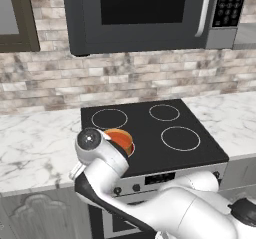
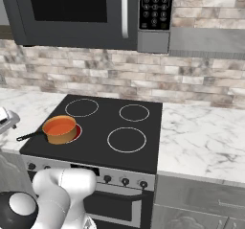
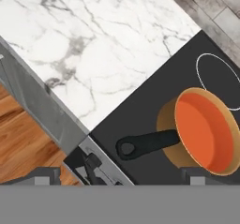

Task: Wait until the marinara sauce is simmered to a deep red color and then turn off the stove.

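From the left base view, I see the marinara sauce (image 1: 119, 138) in its saucepan (image 1: 125, 145) on the near-left burner of the stove (image 1: 165, 148), just at two o'clock from my wrist, which partly covers it.

From the right base view, the pan sits at nine o'clock on the cooktop, its black handle (image 2: 29, 136) running toward eight o'clock. The knobs (image 2: 124, 180) line the front panel below.

In the hand view, the sauce reads orange-red at three o'clock, handle pointing to nine, and a knob (image 3: 91, 162) lies at seven. My gripper is spread wide, holding nothing. I judge the sauce not yet deep red, so I wait.
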{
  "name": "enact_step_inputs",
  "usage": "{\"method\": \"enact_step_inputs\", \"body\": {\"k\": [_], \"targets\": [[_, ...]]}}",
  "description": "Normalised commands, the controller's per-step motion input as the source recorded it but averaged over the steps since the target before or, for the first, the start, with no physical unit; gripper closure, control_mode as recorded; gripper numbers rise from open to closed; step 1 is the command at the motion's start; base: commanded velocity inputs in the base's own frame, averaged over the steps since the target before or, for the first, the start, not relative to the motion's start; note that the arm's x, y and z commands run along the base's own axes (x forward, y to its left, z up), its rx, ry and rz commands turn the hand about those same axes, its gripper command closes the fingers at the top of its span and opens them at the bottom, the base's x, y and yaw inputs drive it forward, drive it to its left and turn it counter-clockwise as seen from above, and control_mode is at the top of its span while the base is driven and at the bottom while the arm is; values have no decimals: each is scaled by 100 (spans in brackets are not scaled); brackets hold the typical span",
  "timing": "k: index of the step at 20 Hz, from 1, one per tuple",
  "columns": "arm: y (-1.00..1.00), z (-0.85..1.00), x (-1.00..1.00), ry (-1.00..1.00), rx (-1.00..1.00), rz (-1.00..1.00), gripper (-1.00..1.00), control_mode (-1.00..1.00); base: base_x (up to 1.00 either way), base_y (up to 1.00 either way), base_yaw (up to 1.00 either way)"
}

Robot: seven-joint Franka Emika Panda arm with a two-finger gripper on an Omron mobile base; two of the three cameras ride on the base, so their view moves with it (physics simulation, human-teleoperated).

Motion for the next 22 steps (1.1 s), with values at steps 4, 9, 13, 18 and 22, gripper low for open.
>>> {"method": "enact_step_inputs", "body": {"k": [4,9,13,18,22], "targets": [[0,-2,0,-1,0,1,-100,-100,0,0,0],[0,0,0,0,0,0,-100,-100,0,0,0],[0,0,0,0,0,0,-100,-100,0,0,0],[0,0,0,0,0,0,-100,-100,0,0,0],[0,0,0,0,0,0,-100,-100,0,0,0]]}}
